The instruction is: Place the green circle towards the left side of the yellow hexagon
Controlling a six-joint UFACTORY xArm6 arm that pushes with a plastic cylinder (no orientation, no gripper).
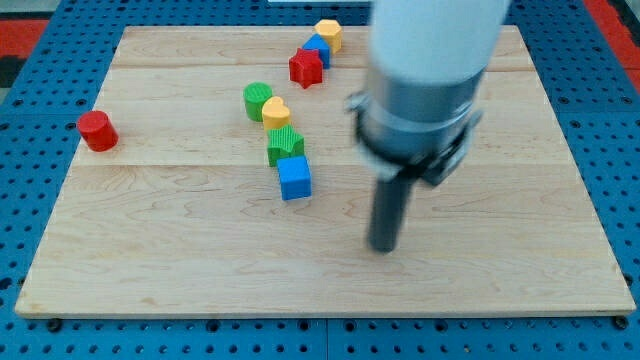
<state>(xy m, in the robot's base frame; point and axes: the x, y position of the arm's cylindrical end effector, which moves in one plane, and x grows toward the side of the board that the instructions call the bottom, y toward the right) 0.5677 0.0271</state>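
Note:
The green circle (257, 101) stands left of centre in the upper part of the wooden board (150, 250). The yellow hexagon (328, 33) sits near the view's top edge, well up and to the right of the circle. My tip (383, 247) moves low over the board at lower right of centre, far from both; it is right of and below the blue cube (295, 178). The arm's white and grey body (425, 80) rises above the tip.
A yellow heart-like block (276, 112) touches the green circle's right side. A green block (285, 146) and the blue cube lie below it. A red star (306, 67) and another blue block (318, 49) sit beside the hexagon. A red cylinder (97, 131) stands at far left.

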